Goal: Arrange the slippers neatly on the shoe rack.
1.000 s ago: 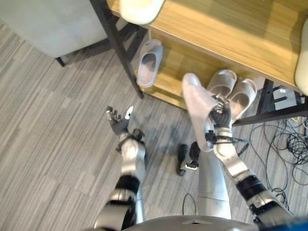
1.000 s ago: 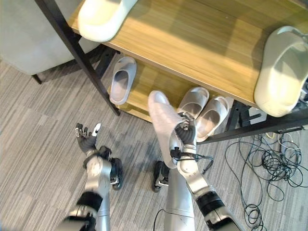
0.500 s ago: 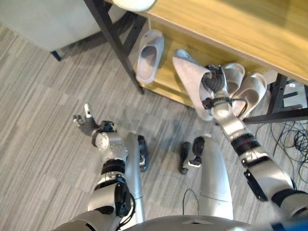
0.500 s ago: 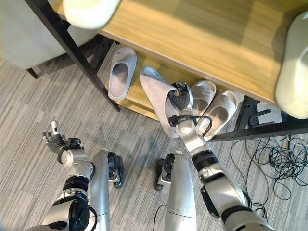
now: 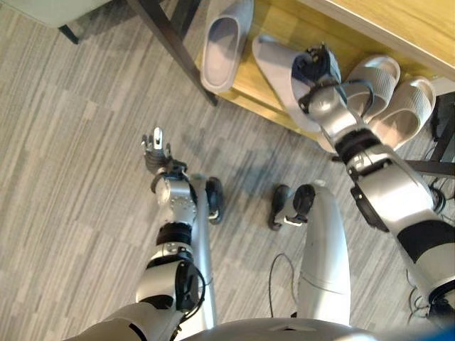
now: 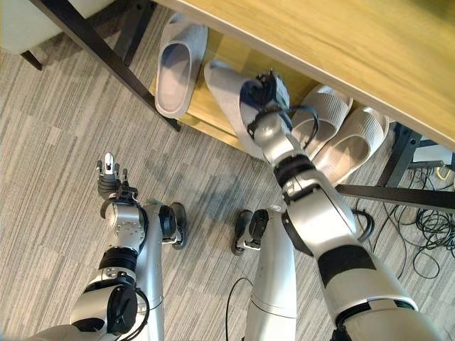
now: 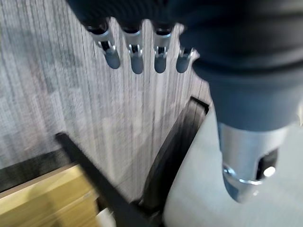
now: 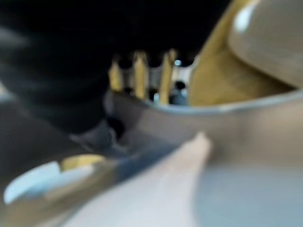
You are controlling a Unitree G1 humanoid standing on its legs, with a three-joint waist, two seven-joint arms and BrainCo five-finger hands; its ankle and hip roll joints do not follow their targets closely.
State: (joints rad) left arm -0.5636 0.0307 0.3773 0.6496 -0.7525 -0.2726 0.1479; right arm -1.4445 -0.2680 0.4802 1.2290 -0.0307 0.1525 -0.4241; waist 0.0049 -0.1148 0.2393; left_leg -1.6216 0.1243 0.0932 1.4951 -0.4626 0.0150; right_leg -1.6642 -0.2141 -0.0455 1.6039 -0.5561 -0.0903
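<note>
Nearest, at about ten o'clock in the head views, the left hand (image 5: 155, 150) hangs over the grey carpet (image 5: 64, 163) with its fingers straight and relaxed, holding nothing. Farther out, toward one o'clock, the right hand (image 5: 315, 65) is clenched round the grey slipper (image 5: 279, 74), its fingers hooked through the strap, and the slipper lies sole-down and slanted over the front edge of the shoe rack's lower shelf (image 5: 250, 87). Just beyond it at two o'clock a pair of pale slippers (image 5: 389, 96) sits side by side on that shelf, and at twelve o'clock a single grey slipper (image 5: 222, 46) rests by the black frame leg (image 5: 174, 39). The slipper looks light, soft foam, likely bendy; the strap seems the surest grip.
</note>
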